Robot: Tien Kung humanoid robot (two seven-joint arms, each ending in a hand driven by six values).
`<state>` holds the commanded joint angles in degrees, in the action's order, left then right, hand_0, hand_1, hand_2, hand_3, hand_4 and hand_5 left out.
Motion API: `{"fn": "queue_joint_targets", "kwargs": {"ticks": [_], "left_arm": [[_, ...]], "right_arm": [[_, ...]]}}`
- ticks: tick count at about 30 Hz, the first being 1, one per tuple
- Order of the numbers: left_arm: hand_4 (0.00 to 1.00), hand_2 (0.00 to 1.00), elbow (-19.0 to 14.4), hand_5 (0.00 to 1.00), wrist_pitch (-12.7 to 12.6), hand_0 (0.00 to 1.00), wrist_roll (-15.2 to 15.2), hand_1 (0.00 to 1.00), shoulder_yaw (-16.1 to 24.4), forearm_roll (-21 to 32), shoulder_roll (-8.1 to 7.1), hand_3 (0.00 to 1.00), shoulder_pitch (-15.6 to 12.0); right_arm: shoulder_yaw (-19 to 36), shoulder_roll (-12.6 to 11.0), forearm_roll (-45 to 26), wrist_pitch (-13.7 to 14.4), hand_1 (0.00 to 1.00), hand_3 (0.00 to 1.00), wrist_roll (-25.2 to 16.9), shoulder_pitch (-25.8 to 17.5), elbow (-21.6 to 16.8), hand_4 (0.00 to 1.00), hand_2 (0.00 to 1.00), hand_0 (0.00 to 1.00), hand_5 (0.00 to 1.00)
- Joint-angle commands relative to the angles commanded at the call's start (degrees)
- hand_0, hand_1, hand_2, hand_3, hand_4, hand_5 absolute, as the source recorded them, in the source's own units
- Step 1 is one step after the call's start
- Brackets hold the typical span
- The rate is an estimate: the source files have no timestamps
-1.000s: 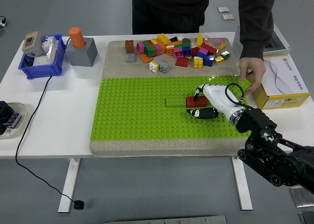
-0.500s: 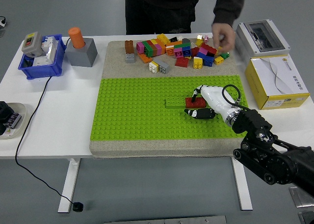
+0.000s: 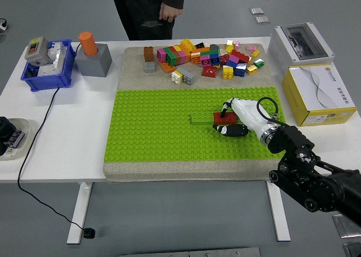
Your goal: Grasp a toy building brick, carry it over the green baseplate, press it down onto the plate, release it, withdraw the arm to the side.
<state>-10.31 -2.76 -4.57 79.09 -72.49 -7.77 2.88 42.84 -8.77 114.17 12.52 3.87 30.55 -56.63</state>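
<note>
One hand works here: the right hand (image 3: 240, 117) lies over the green baseplate (image 3: 158, 127), its fingers (image 3: 227, 105) curled onto the red brick (image 3: 224, 117), much as half a second ago. The person (image 3: 148, 3) has changed most: the hand that reached into the loose brick pile (image 3: 203, 57) is gone, and the person now stands further left beyond the baseplate, one hand hanging by the body. The red brick sits on the baseplate's right half, its long axis running left-right, end-on to a green brick (image 3: 200, 119) on its left. Its right end is in view just left of the white palm, but whether it is pressed down cannot be told.
</note>
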Motion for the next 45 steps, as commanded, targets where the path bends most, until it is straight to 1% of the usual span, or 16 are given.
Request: {"fn": "queue_joint_targets", "kwargs": {"ticks": [4, 9, 10, 13, 15, 16, 21, 22, 25, 30, 33, 34, 35, 39, 40, 45], "left_arm": [[0.712, 0.602, 0.00, 0.193, 0.00, 0.660, -0.03, 0.616, 0.02, 0.06, 0.05, 0.642, -0.03], [0.712, 0.602, 0.00, 0.193, 0.00, 0.660, -0.05, 0.616, 0.26, 0.01, 0.17, 0.642, -0.15], [0.712, 0.601, 0.00, 0.194, 0.00, 0.660, -0.04, 0.616, 0.33, -0.06, 0.21, 0.639, -0.20], [0.712, 0.601, 0.00, 0.194, -0.01, 0.660, -0.02, 0.616, 0.49, -0.18, 0.30, 0.639, -0.36], [0.712, 0.601, 0.00, 0.194, -0.06, 0.660, 0.00, 0.616, 0.68, -0.26, 0.36, 0.639, -0.49], [0.712, 0.602, 0.00, 0.195, -0.17, 0.660, 0.01, 0.616, 0.70, -0.19, 0.37, 0.639, -0.55], [0.712, 0.602, 0.00, 0.195, -0.86, 0.660, 0.38, 0.616, 1.22, -0.54, 0.14, 0.639, -0.72], [0.709, 0.601, 0.00, 0.197, -0.94, 0.660, 0.44, 0.615, 1.35, -0.65, 0.10, 0.639, -0.73], [0.709, 0.601, 0.00, 0.197, -1.06, 0.660, 0.55, 0.615, 1.43, -0.84, 0.12, 0.639, -0.72], [0.709, 0.601, 0.00, 0.195, -1.24, 0.660, 0.73, 0.616, 0.94, -0.88, 0.45, 0.640, -0.58], [0.709, 0.601, 0.00, 0.195, -1.33, 0.660, 0.80, 0.616, 0.91, -0.94, 0.49, 0.640, -0.53], [0.705, 0.601, 0.00, 0.201, -1.36, 0.660, 0.83, 0.615, 0.91, -0.93, 0.49, 0.640, -0.52], [0.705, 0.601, 0.00, 0.201, -1.40, 0.660, 0.87, 0.615, 0.93, -0.94, 0.49, 0.640, -0.52], [0.705, 0.601, 0.00, 0.201, -1.47, 0.660, 1.02, 0.615, 0.91, -0.86, 0.52, 0.640, -0.56], [0.702, 0.599, 0.00, 0.202, -1.48, 0.659, 1.06, 0.614, 0.93, -0.86, 0.53, 0.641, -0.56], [0.702, 0.599, 0.00, 0.202, -1.52, 0.659, 1.08, 0.614, 0.92, -0.85, 0.55, 0.641, -0.50]], "right_arm": [[1.72, -0.65, -0.22, 0.06, 0.745, 0.559, -0.10, -0.55, -1.82, 0.776, 0.788, 0.755, 0.486], [5.58, -2.68, 1.41, 1.20, 0.745, 0.559, 1.25, -2.86, -7.09, 0.776, 0.788, 0.755, 0.486], [6.64, -3.30, 2.28, 1.61, 0.741, 0.611, 1.79, -3.56, -8.32, 0.772, 0.784, 0.751, 0.203], [9.60, -4.86, 5.12, 2.95, 0.741, 0.611, 3.07, -5.52, -11.41, 0.772, 0.784, 0.751, 0.203], [11.91, -5.99, 7.32, 3.99, 0.741, 0.611, 3.66, -7.13, -12.35, 0.772, 0.784, 0.751, 0.203], [13.32, -6.63, 8.65, 4.17, 0.729, 0.646, 4.05, -8.09, -12.28, 0.703, 0.752, 0.719, 0.088], [17.82, -8.89, 13.26, 2.45, 0.729, 0.646, 5.55, -10.92, -10.80, 0.703, 0.752, 0.719, 0.088], [18.11, -9.20, 13.80, 1.87, 0.740, 0.666, 5.84, -11.21, -10.60, 0.656, 0.750, 0.718, 0.026], [18.59, -9.75, 14.95, -0.03, 0.740, 0.666, 6.76, -11.76, -10.32, 0.656, 0.750, 0.718, 0.026], [18.74, -9.60, 15.25, -2.30, 0.745, 0.668, 7.84, -11.85, -10.98, 0.672, 0.771, 0.736, 0.030], [18.53, -9.46, 14.66, -3.00, 0.745, 0.668, 8.06, -11.73, -11.51, 0.672, 0.771, 0.736, 0.030], [18.48, -9.46, 14.30, -3.21, 0.746, 0.668, 8.10, -11.71, -11.72, 0.694, 0.777, 0.737, 0.064], [18.44, -9.48, 13.73, -3.47, 0.746, 0.668, 8.15, -11.70, -12.00, 0.694, 0.777, 0.737, 0.064], [18.26, -9.59, 9.41, -4.53, 0.746, 0.668, 8.21, -11.63, -13.01, 0.694, 0.777, 0.737, 0.064], [18.18, -9.51, 8.65, -4.72, 0.746, 0.668, 8.27, -11.51, -13.05, 0.702, 0.784, 0.732, 0.079], [17.71, -8.64, 7.58, -5.54, 0.746, 0.668, 8.76, -10.70, -12.29, 0.702, 0.784, 0.732, 0.079]]}}
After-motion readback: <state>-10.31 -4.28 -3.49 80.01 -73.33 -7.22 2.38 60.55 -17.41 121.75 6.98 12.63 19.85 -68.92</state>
